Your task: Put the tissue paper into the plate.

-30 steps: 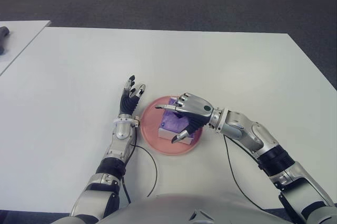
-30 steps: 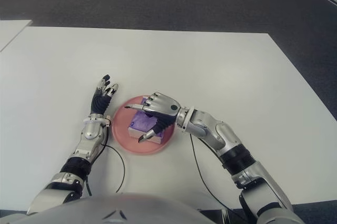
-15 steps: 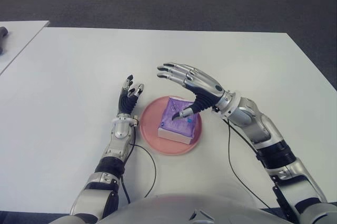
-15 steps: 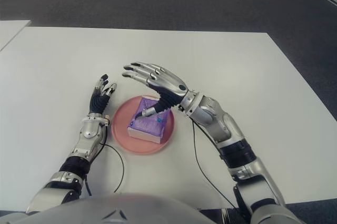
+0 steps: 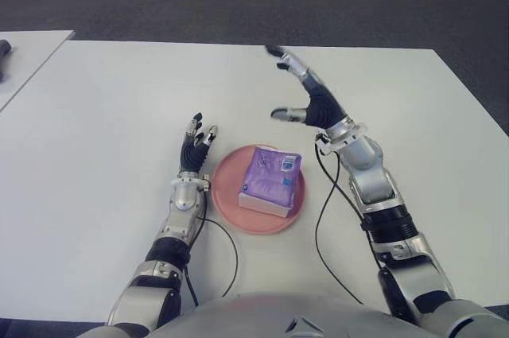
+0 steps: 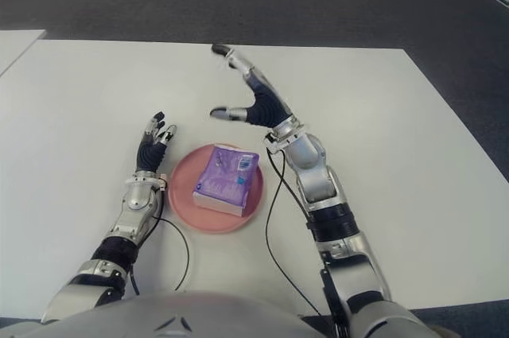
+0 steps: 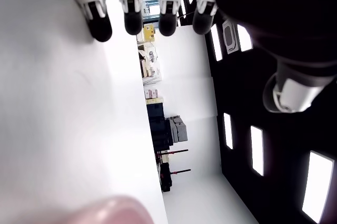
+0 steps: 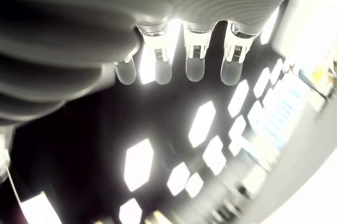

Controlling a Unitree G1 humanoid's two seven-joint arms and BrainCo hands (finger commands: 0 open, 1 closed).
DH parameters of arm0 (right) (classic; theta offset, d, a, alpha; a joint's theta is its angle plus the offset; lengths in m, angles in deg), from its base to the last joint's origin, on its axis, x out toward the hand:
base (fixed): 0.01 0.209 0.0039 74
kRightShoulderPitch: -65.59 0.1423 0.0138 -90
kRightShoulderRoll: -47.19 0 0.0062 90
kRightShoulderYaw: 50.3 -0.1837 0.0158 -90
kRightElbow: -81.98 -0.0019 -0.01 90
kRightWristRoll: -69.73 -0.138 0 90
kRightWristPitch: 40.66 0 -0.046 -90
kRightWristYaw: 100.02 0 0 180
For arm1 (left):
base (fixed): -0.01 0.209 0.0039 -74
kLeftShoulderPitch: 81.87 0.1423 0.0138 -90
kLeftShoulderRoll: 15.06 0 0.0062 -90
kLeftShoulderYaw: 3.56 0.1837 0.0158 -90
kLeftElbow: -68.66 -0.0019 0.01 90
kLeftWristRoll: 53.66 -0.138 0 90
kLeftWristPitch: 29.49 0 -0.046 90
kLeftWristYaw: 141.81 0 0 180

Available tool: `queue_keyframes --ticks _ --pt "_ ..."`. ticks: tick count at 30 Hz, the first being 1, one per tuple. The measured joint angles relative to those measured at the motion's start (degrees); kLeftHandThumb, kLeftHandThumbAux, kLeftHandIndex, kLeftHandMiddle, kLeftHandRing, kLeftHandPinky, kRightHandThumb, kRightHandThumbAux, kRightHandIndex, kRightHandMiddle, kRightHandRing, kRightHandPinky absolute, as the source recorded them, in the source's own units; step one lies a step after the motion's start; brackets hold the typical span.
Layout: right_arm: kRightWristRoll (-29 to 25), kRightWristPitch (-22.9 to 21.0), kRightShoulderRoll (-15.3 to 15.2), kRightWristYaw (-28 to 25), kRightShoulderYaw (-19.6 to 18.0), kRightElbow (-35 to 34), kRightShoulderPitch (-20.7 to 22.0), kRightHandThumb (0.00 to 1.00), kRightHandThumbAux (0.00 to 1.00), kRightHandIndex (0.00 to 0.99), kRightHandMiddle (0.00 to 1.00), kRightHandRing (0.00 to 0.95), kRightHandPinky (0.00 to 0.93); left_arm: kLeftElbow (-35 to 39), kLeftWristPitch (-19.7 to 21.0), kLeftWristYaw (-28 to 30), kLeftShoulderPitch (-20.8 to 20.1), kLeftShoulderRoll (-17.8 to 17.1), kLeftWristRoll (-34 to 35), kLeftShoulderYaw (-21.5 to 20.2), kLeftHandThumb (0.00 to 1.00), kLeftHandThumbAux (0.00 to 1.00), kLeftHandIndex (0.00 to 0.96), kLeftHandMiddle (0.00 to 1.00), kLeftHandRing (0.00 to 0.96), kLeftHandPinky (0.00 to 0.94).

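Observation:
A purple tissue pack lies inside the pink plate near the middle of the white table. My right hand is raised above and behind the plate, on its right, fingers spread and holding nothing. My left hand shows just left of the plate, fingers extended and holding nothing. The right wrist view shows only straight fingers against ceiling lights.
A second white table stands at the far left with a dark object on it. A black cable loops on the table in front of the plate. Dark carpet lies beyond the far edge.
My right hand moved off the tissue pack and lifted up and back away from the plate. The pack stays in the plate. The left hand has barely moved.

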Motion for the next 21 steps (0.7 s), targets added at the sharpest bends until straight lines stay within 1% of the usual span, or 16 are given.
queue_keyframes --ticks 3,5,7,8,10,11,12,13,14,15,16,17,18,19,20,21 --pt "-1.75 3.17 2.61 2.3 -2.27 3.98 0.9 0.086 0.479 0.0 0.0 0.0 0.0 0.0 -0.01 0.0 0.06 0.06 0.09 0.0 0.0 0.411 0.0 0.0 0.0 0.0" --pt "-2.94 4.95 3.26 3.07 -4.06 7.38 1.7 0.074 0.495 0.005 0.0 0.0 0.0 0.0 -0.11 0.0 0.07 0.16 0.08 0.02 0.0 0.412 0.0 0.0 0.0 0.0" --pt "-6.24 6.21 3.76 2.79 -6.3 11.63 2.9 0.069 0.515 0.019 0.0 0.0 0.0 0.0 -0.32 0.0 0.1 0.17 0.1 -0.01 0.0 0.415 0.0 0.0 0.0 0.0" --pt "-8.18 6.37 4.16 2.59 -7.54 13.46 3.51 0.131 0.544 0.151 0.0 0.0 0.0 0.0 -0.48 0.0 0.11 0.16 0.1 -0.04 0.0 0.415 0.0 0.0 0.0 0.0" --pt "-12.77 6.34 5.5 2.04 -9.64 15.01 3.96 0.188 0.569 0.268 0.0 0.0 0.0 0.0 -0.82 0.0 0.12 0.15 0.09 -0.05 0.0 0.416 0.0 0.0 0.0 0.0" --pt "-14.99 6.36 6.44 1.73 -10.67 15.25 4.07 0.286 0.599 0.299 0.009 0.0 0.0 0.0 -0.9 0.0 0.12 0.14 0.08 -0.07 0.0 0.416 0.0 0.0 0.0 0.0" --pt "-17.67 6.37 7.47 1.61 -11.65 15.3 4.16 0.43 0.641 0.345 0.023 0.0 0.0 0.0 -0.94 -0.01 0.13 0.13 0.06 -0.09 0.0 0.415 0.0 0.0 0.0 0.0" --pt "-19.76 6.41 8.66 1.38 -12.44 15.3 4.3 0.52 0.669 0.373 0.04 0.0 0.0 -0.01 -0.97 -0.09 0.15 0.13 0.05 -0.1 0.0 0.417 0.0 0.0 0.0 0.0" --pt "-21.53 6.61 9.8 1.39 -13.22 15.25 4.4 0.577 0.687 0.391 0.05 0.0 0.0 -0.03 -0.97 -0.17 0.14 0.14 0.03 -0.1 0.0 0.418 0.0 0.0 0.0 0.0" --pt "-22.84 6.93 10.87 1.45 -13.94 15.17 4.41 0.598 0.694 0.398 0.054 0.0 0.0 -0.05 -0.97 -0.19 0.13 0.14 -0.01 -0.06 0.0 0.419 0.0 0.0 0.0 0.0" --pt "-23.34 7.17 11.5 1.61 -14.48 15.1 4.4 0.449 0.656 0.383 0.056 0.0 0.0 -0.04 -0.98 -0.19 0.14 0.16 -0.01 -0.04 0.0 0.421 0.0 0.0 0.0 0.0" --pt "-23.37 7.3 12.08 2.06 -14.82 14.99 4.35 0.381 0.642 0.335 0.053 0.0 0.0 -0.04 -1.01 -0.19 0.15 0.22 0.0 -0.02 0.0 0.422 0.0 0.0 0.0 0.0" --pt "-22.46 7.37 12.63 3.01 -15.0 14.58 4.13 0.283 0.622 0.265 0.048 0.0 0.0 -0.02 -1.03 -0.19 0.16 0.28 -0.01 0.04 0.0 0.424 0.0 0.0 0.0 0.0" --pt "-21.81 7.54 13.06 3.97 -15.17 14.16 3.75 0.214 0.616 0.246 0.043 0.0 0.0 0.02 -1.08 -0.19 0.2 0.41 -0.02 0.11 0.0 0.425 0.0 0.0 0.0 0.0" --pt "-20.6 7.7 13.37 5.08 -15.29 13.57 3.19 0.19 0.614 0.24 0.04 0.0 0.0 0.05 -1.07 -0.19 0.23 0.53 0.01 0.12 0.0 0.426 0.0 0.0 0.0 0.0" --pt "-19.64 7.96 13.78 6.14 -15.46 13.19 2.53 0.159 0.617 0.257 0.039 0.0 0.0 0.11 -1.07 -0.19 0.29 0.6 0.04 0.1 0.0 0.427 0.0 0.0 0.0 0.0"
